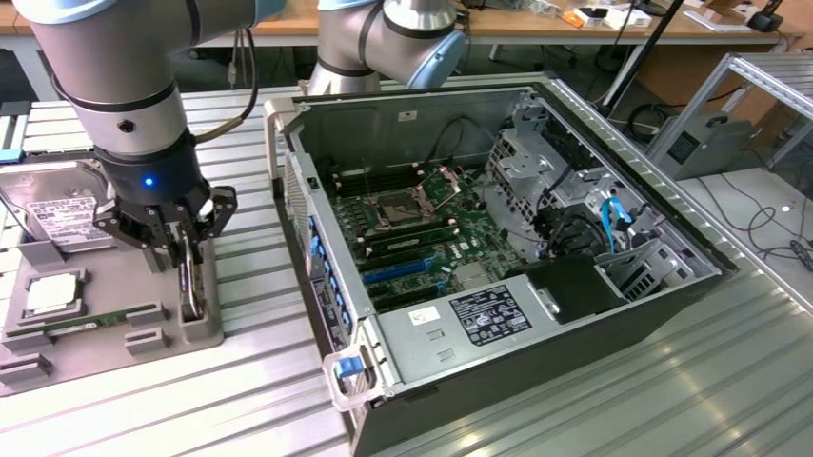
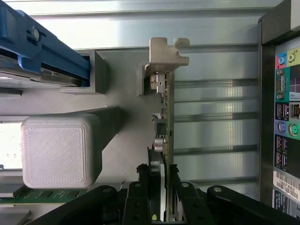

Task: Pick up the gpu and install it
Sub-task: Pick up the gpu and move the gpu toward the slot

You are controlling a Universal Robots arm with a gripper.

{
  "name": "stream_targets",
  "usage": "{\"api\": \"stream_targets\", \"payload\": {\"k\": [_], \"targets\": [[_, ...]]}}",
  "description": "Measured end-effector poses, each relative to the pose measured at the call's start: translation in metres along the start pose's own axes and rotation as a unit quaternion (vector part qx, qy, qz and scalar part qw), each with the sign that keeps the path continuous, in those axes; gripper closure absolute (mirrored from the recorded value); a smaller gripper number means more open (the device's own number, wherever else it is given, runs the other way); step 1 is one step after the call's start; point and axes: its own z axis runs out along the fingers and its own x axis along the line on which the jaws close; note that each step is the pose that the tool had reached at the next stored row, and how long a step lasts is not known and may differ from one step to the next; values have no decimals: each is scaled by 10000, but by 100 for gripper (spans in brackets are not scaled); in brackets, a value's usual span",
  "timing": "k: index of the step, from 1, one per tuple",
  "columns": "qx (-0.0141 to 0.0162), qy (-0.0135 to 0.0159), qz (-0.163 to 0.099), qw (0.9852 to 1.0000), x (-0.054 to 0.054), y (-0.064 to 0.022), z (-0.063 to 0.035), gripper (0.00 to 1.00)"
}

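Robot gripper (image 1: 179, 246) low over a grey tray (image 1: 95, 350), jaws pinching the gpu (image 2: 167, 117) from both sides (card standing on edge in a tray slot), open computer case (image 1: 420, 107) beside it, on the exterior view's right

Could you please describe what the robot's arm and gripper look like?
The arm is a silvery-grey cylinder with light blue joint caps and a dark cable running beside it. Its wrist section is black with a small blue light. The gripper is black, with jointed linkage fingers.

gpu (image 2: 167, 117): silvery metal bracket | tray (image 2: 124, 75): rough matt plastic | table (image 2: 220, 101): shiny ribbed metal
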Motion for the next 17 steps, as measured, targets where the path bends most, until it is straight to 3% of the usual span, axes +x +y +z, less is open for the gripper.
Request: {"api": "stream_targets", "payload": {"k": [9,17], "targets": [[-1,-2,0,10000,0,0,-2,73],[0,0,0,10000,-3,-2,-90,73]]}}
